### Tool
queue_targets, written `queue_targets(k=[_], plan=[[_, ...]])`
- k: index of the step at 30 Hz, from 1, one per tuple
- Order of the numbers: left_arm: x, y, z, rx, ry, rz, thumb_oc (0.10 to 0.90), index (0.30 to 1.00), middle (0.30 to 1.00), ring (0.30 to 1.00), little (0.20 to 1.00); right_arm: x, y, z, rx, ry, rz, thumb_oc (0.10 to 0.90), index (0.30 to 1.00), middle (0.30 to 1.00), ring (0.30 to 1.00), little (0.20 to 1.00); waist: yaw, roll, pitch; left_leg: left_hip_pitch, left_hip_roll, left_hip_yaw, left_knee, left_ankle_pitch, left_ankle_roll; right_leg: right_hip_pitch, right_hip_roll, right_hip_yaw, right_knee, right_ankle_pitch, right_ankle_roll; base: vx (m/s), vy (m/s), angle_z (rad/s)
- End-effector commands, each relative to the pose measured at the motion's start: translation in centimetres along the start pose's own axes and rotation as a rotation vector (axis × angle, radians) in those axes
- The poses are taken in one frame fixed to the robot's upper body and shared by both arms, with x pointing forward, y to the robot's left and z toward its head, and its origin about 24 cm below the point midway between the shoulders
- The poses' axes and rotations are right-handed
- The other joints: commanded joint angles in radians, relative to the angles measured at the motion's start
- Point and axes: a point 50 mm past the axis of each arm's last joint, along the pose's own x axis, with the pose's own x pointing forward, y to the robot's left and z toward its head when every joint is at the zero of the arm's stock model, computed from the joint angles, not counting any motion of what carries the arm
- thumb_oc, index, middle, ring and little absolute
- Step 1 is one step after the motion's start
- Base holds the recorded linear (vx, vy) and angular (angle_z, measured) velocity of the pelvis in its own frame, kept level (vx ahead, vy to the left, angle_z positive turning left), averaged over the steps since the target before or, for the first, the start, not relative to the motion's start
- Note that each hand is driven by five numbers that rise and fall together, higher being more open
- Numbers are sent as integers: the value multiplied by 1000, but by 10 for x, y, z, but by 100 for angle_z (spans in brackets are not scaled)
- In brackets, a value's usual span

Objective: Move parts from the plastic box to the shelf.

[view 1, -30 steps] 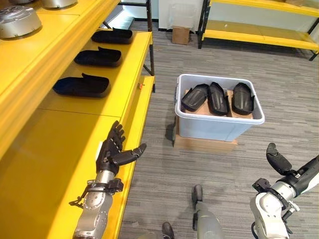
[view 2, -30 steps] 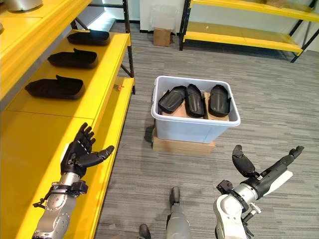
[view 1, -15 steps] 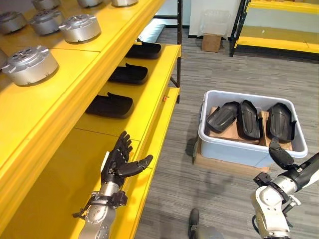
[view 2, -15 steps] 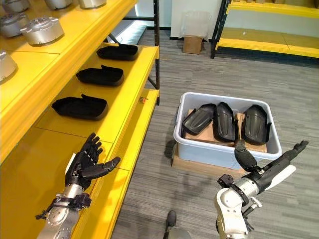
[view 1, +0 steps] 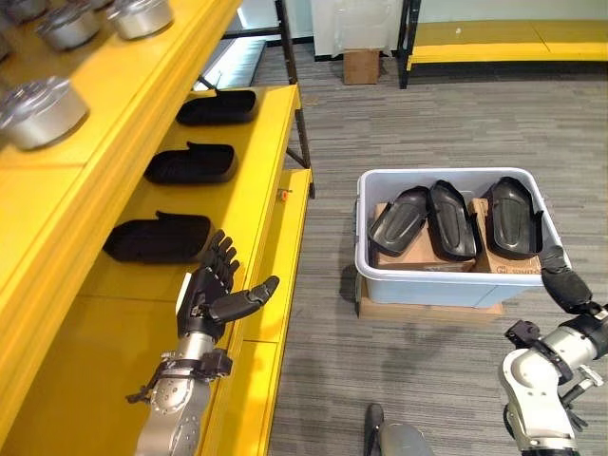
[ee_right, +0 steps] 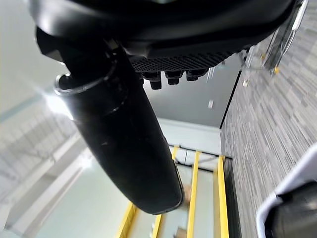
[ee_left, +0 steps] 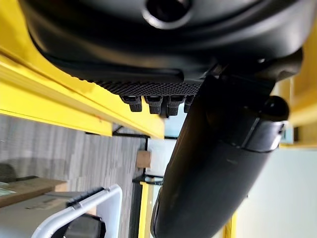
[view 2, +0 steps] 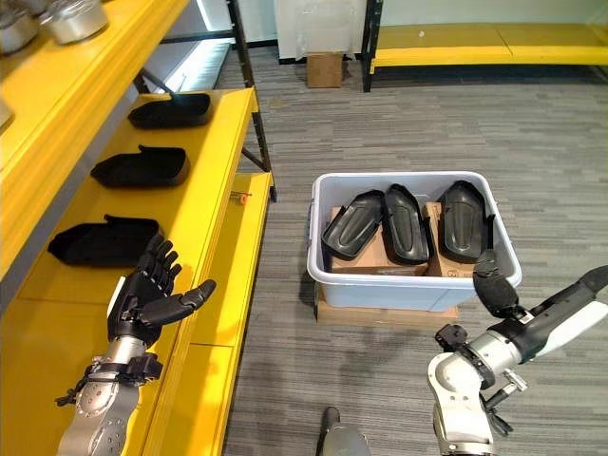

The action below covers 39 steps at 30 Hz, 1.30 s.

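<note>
Three black moulded parts [view 1: 439,220] lie side by side in the grey plastic box [view 1: 446,283], resting on a brown cardboard insert [view 1: 416,255]; the box sits on a flat cardboard carton [view 1: 427,310] on the grey striped floor [view 1: 380,123]. Three more black parts are set in a row along the middle level of the yellow shelf [view 1: 261,180]: the nearest part [view 1: 157,237], the middle part [view 1: 190,163] and the farthest part [view 1: 217,106], each apart from the next. Round silver metal housings [view 1: 38,112] stand on the upper level of that shelf. Left hand [view 1: 207,299]: raised over the front of the middle level, just near the nearest shelved part, fingers [view 1: 220,258] straight and spread, thumb out to the side, holding nothing. Right hand [view 2: 494,283]: low at the near right corner of the plastic box, thumb extended in the right wrist view, the fingers open; nothing is seen in it. A small brown cardboard box [view 1: 360,66] stands on the floor at the far wall, beside a second yellow rack [view 1: 503,38].
</note>
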Motion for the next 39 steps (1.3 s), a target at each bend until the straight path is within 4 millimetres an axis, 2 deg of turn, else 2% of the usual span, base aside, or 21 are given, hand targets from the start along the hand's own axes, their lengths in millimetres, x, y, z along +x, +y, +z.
queue_targets(k=[1,3,5,6,8,10,13,17,20,24,26,28,30,32,34,39], plan=[[17,-15,41,-49,-255,-28,900,1000,1000,1000,1000,13,4,35,123,-182,47,900,1000,1000,1000,1000,-7,-34,-68,6,100,43,5,163,-32,37,7,16,-70,-11,71,133,-113,-12],[18,-17,42,-47,-259,-30,900,1000,1000,1000,1000,11,7,35,133,-181,72,900,1000,1000,1000,1000,4,-45,-54,-45,31,42,-13,105,17,41,6,18,-79,13,68,-52,-26,-1],[19,-18,44,-36,-260,-22,900,1000,1000,1000,1000,8,11,35,154,-169,102,900,1000,1000,1000,1000,20,-55,-37,-96,-56,28,-46,32,61,56,9,46,-92,24,87,-35,9,0],[19,-18,44,-24,-261,-10,900,1000,1000,1000,1000,6,14,35,163,-166,123,900,1000,1000,1000,1000,29,-63,-28,-130,-86,33,-41,16,74,70,13,63,-103,27,95,-13,1,-7],[16,-14,44,-11,-261,26,900,1000,1000,1000,1000,2,19,36,184,-160,178,900,1000,1000,1000,1000,47,-82,-20,-175,-123,37,-30,-24,107,93,15,97,-113,22,106,-23,16,-19],[12,-8,42,7,-256,69,900,1000,1000,1000,1000,-3,26,37,204,-144,233,900,1000,1000,1000,1000,64,-93,-25,-172,-129,42,-36,-31,121,115,29,101,-144,29,108,-43,31,-25],[7,0,41,3,-258,102,900,1000,1000,1000,1000,-9,32,38,227,-144,285,900,1000,1000,1000,1000,87,-102,-26,-162,-127,28,-72,-17,117,146,44,98,-171,32,110,-98,42,-38],[3,6,40,4,-269,92,900,1000,1000,1000,1000,-13,36,39,234,-136,325,900,1000,1000,1000,1000,107,-104,-32,-128,-141,-30,-164,18,115,168,80,120,-174,17,111,-91,78,-3],[-1,7,37,28,-257,74,900,1000,1000,1000,1000,-14,32,37,236,-120,344,900,1000,1000,1000,1000,106,-101,-36,-101,-142,-101,-212,39,117,142,89,178,-131,11,115,-91,9,0],[0,9,36,41,-242,39,900,1000,1000,1000,1000,-14,26,35,248,-117,326,900,1000,1000,1000,1000,105,-103,-46,-75,-127,-162,-243,45,114,141,25,220,-137,38,149,-81,-121,31],[1,11,37,52,-234,-15,900,1000,1000,1000,1000,-7,19,35,245,-132,275,900,1000,1000,1000,1000,96,-98,-46,-60,-108,-196,-242,35,114,114,-43,288,-140,93,197,-62,-230,71],[1,12,38,58,-228,-31,900,1000,1000,1000,1000,-4,16,36,257,-128,249,900,1000,1000,1000,1000,94,-98,-41,-51,-89,-206,-237,22,112,108,-86,325,-153,132,219,-47,-284,81],[0,12,40,62,-238,-30,900,1000,1000,1000,1000,-4,19,40,278,-132,258,900,1000,1000,1000,1000,105,-103,-36,-44,-67,-189,-234,12,102,116,-119,303,-181,153,234,-62,-308,45],[-4,12,44,51,-253,-6,900,1000,1000,1000,1000,-8,30,49,284,-173,325,900,1000,1000,1000,1000,135,-110,-41,-39,-41,-141,-240,11,85,144,-147,207,-247,161,252,-58,-358,22],[-6,14,45,35,-259,26,900,1000,1000,1000,1000,-11,37,57,282,-216,369,900,1000,1000,1000,1000,153,-113,-47,-29,-21,-111,-250,19,71,152,-149,155,-251,151,250,-8,-317,-36],[-6,13,43,40,-247,-9,900,1000,1000,1000,1000,-4,35,62,242,-272,340,900,1000,1000,1000,1000,156,-116,-59,-29,24,-91,-256,45,40,177,-128,104,-249,120,221,32,-270,-20]])
